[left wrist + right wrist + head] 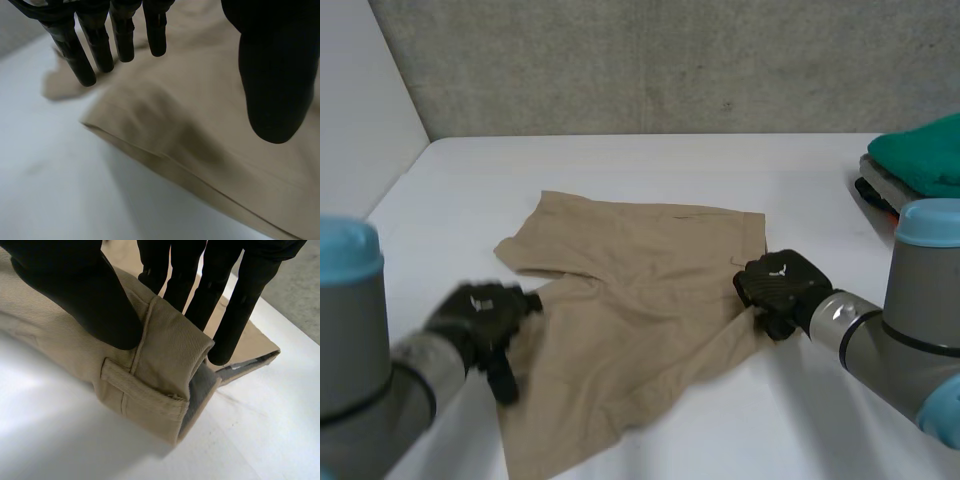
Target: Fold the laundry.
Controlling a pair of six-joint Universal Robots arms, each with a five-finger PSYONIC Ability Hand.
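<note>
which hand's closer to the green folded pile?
Right. The right hand pinches the shorts' waistband on the green pile's side; the left hand is open over the leg hem at the shorts' far side.

Robot lab setup, plain white table (650, 160), bare grey concrete wall (670, 60), white side panel (360, 90)

One pair of shorts (640, 300), one folded pile (920, 160), one left hand (480, 312), one right hand (782, 283).
</note>
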